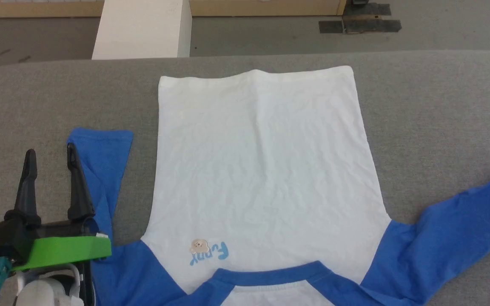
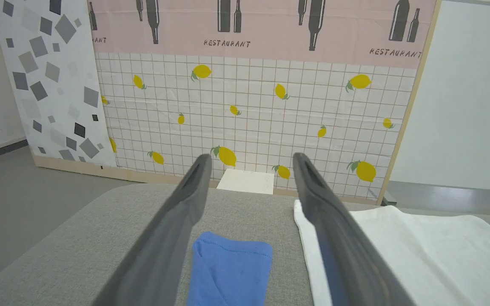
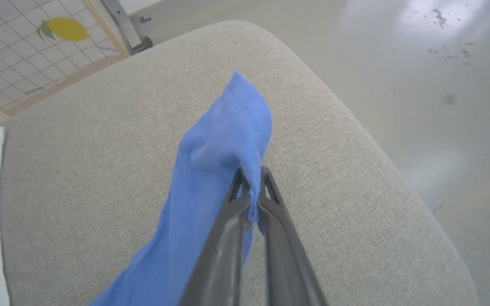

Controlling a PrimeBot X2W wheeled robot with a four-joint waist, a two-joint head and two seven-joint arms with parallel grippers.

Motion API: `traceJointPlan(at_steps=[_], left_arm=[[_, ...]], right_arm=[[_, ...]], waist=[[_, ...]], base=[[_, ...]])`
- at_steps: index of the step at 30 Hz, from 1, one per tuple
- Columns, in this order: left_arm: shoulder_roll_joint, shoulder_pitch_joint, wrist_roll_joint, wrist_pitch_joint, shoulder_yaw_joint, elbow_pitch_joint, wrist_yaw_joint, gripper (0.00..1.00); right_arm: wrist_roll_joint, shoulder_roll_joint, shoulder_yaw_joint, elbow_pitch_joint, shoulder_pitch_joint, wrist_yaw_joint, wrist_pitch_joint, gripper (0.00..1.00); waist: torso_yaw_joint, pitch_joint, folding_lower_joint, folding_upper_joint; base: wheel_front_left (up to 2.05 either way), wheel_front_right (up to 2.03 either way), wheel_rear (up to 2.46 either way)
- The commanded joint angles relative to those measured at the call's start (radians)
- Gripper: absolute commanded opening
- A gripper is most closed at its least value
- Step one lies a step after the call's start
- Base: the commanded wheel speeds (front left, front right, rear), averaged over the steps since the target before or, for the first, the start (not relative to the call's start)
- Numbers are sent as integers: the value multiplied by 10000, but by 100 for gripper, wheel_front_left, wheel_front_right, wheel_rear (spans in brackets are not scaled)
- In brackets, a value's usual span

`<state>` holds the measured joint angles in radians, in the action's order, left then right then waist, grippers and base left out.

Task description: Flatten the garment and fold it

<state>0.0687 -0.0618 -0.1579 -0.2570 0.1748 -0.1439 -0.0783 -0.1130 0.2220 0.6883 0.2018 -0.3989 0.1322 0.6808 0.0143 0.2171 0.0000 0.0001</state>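
Blue cloth was pinched between the closed fingers of the right pincer (image 3: 251, 176), which gripped the right-hand sleeve (image 3: 215, 161) just short of its cuff. The sleeve end seemed raised a little off the grey table (image 3: 79, 148). The garment (image 1: 262, 170) lay mostly flat in the middle of that table. Its long axis ran straight away from the robot, with the neckline (image 1: 270, 272) nearest and the hem (image 1: 257, 76) pointing to the far side.

From the held end, the white body lay to the robot's left. The sleeve stretched between them, slanting from the shoulder out to the right and slightly away. That made the right arm the one placed for the next move, which I judged to be carrying the sleeve leftward across the body. The sweep would need to follow the sleeve's own axis back toward the shoulder.

The left-hand sleeve (image 1: 100, 165) lay doubled forward beside the body, its cuff pointing away from the robot. The left pincer (image 1: 50, 151) hung wide open and held nothing, one finger over that sleeve's outer edge. Whether it touched the cloth I could not tell.
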Motion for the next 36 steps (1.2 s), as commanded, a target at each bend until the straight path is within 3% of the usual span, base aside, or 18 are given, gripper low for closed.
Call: traceJointPlan(at_steps=[1,8,14,19,25,30,36], left_arm=[[-42,164,48,-47,68,-55,-13,100],[-121,466,64,-47,225,-105,-31,100],[-155,618,82,-47,255,-140,-22,100],[-169,793,121,-47,231,-67,-27,100],[-178,967,101,-47,96,-70,-17,100],[-181,910,76,-47,-33,-105,-29,100],[-183,803,153,-47,-212,68,-45,100]], right_arm=[[11,-64,259,-226,221,-15,46,0],[267,-352,603,-1043,697,-15,-12,0],[154,-378,-503,-2527,1068,-15,54,0],[-722,-237,-2889,-4010,1620,-15,806,0],[-1803,-697,-5849,-4585,1770,-15,1608,0],[-2272,-1218,-7773,-3951,1368,-15,1524,0],[-2745,-1617,-9893,-2228,507,-15,857,0]], waist=[[-301,-449,0,-1],[-338,-787,0,-1],[-247,-1089,0,-1],[-205,-1426,0,-1],[-177,-1601,0,-1],[-33,-1489,0,-1],[325,-1164,0,-1]], base=[[0,0,0],[0,0,0],[0,0,0],[0,0,0],[0,0,0],[0,0,0],[0,0,0]])
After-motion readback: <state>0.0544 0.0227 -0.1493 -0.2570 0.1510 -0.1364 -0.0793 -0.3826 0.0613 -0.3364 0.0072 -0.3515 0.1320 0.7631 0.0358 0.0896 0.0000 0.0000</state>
